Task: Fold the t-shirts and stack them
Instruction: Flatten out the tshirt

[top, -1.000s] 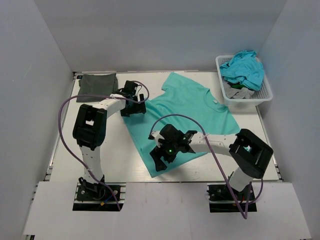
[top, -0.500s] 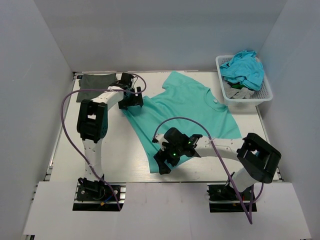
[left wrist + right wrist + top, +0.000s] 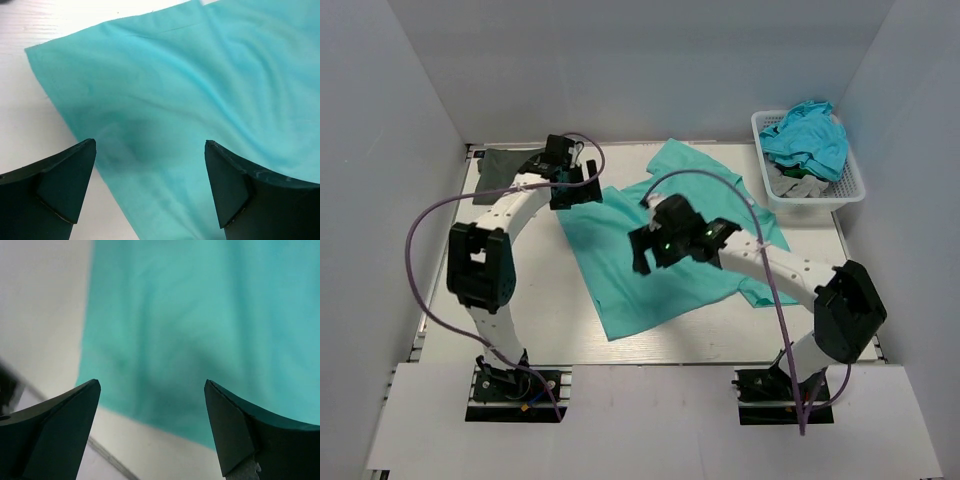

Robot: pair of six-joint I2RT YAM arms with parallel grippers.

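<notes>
The teal-green t-shirt lies spread flat in the middle of the table. The dark olive-green t-shirt lies folded at the back left corner. My left gripper is open and empty, hovering over the teal shirt's back left corner; in the left wrist view the left gripper stands above the cloth near its edge. My right gripper is open and empty above the shirt's middle; in the right wrist view the right gripper is above the cloth's edge.
A white basket with more crumpled clothes stands at the back right. White walls close in the table on three sides. Bare table shows left of the teal shirt.
My right gripper has risen from the shirt's near hem to above its middle. My left gripper has risen. The shirt's outline has shifted a little.
</notes>
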